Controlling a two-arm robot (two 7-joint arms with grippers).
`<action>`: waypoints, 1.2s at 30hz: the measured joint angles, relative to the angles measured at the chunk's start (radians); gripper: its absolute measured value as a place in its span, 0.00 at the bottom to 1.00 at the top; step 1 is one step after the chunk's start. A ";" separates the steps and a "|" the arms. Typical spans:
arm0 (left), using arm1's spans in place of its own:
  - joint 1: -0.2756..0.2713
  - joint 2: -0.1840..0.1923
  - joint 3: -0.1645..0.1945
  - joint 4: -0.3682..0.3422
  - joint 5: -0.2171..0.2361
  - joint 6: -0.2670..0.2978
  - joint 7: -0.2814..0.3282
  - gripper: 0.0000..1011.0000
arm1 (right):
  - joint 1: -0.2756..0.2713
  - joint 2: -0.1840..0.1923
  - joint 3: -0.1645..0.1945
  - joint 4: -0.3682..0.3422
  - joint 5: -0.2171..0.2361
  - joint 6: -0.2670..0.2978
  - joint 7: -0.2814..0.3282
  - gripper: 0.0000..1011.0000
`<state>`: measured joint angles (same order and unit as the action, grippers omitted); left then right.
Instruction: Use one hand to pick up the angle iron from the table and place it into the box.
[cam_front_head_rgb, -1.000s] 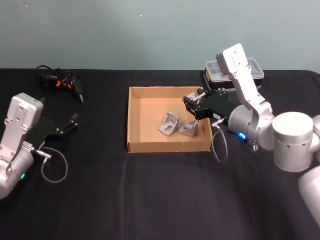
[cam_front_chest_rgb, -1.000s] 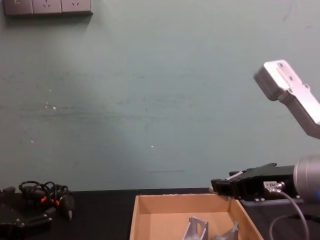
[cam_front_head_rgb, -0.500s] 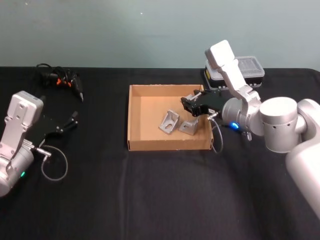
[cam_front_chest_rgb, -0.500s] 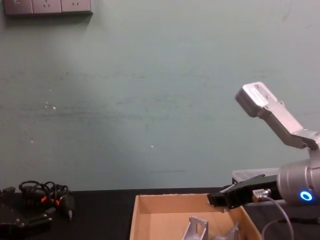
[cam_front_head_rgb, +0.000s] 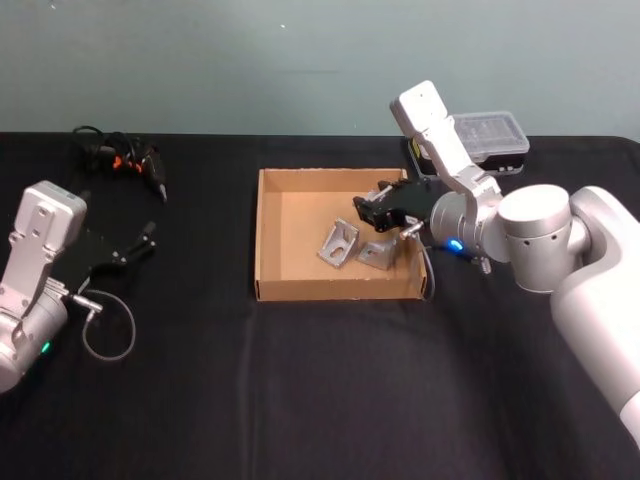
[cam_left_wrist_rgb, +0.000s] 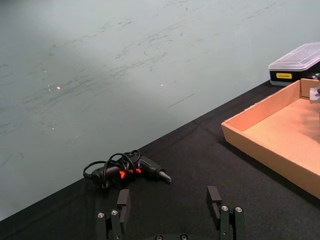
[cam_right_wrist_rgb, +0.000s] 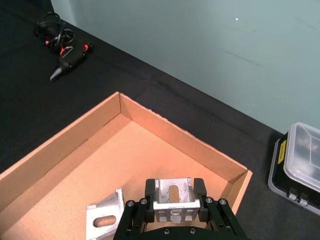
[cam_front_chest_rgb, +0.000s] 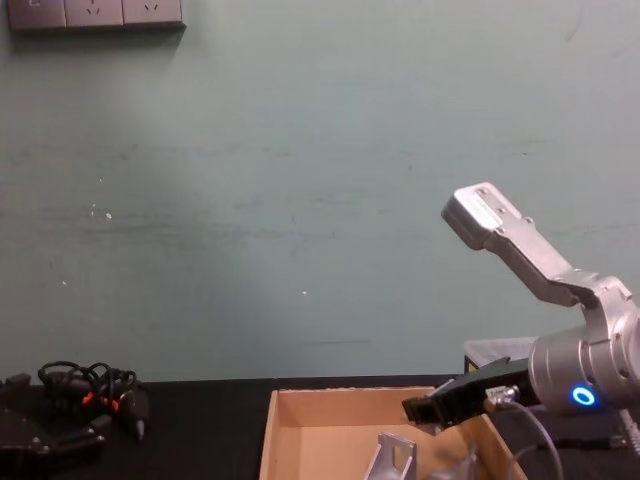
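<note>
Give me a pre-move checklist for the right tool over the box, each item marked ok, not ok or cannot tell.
1. Right tool inside the box walls: ok.
2. Angle iron sits between its fingers: ok.
3. Fingers clamped on it or already released: cannot tell.
4. Second angle iron already lies in the box, just beside: ok, but close.
5. Plastic case clear of the box: ok.
6. Left tool open, parked over the table away from the box: ok.

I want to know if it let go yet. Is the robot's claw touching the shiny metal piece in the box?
Touching. The right wrist view shows the right claw with a finger on each side of the angle iron, pressed against it, inside the cardboard box.
</note>
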<state>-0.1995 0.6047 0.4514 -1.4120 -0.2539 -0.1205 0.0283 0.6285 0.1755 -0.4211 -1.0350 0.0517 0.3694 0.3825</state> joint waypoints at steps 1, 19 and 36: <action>0.000 0.000 0.000 0.000 0.000 0.000 0.000 0.99 | 0.003 -0.004 -0.003 0.012 -0.004 0.000 0.002 0.45; 0.000 0.000 0.000 0.000 0.000 0.000 0.000 0.99 | -0.014 0.000 0.004 0.006 -0.016 -0.008 0.002 0.79; 0.000 0.000 0.000 0.000 0.000 0.000 0.000 0.99 | -0.081 0.019 0.051 -0.100 -0.022 -0.072 -0.056 0.99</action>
<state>-0.1995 0.6047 0.4514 -1.4120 -0.2539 -0.1205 0.0283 0.5473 0.1947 -0.3702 -1.1350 0.0301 0.2978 0.3266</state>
